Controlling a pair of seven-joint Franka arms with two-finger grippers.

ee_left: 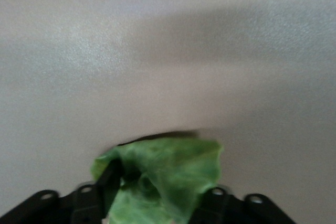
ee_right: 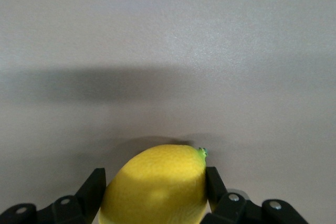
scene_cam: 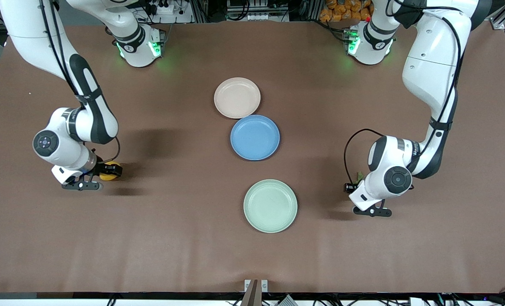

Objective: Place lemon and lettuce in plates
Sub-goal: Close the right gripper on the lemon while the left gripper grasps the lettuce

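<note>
Wrist views: right gripper (ee_right: 155, 192) clamps lemon (ee_right: 157, 182); left gripper (ee_left: 155, 198) is closing on lettuce (ee_left: 163, 174).

Lemon (ee_right: 156, 184) showing bright yellow, tiny green tip. Lettuce (ee_left: 164, 177) showing mottled green. Beside blue plate (scene_cam: 255, 137): beige-pink plate (scene_cam: 237, 97), mint green plate (scene_cam: 270, 205). Table (scene_cam: 171, 238) showing plain brown.

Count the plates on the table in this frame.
3, in a line at mid-table: the beige-pink plate farthest from the front camera, the blue plate touching it, nearer, and the mint green plate nearest, apart. None seems hidden.
</note>
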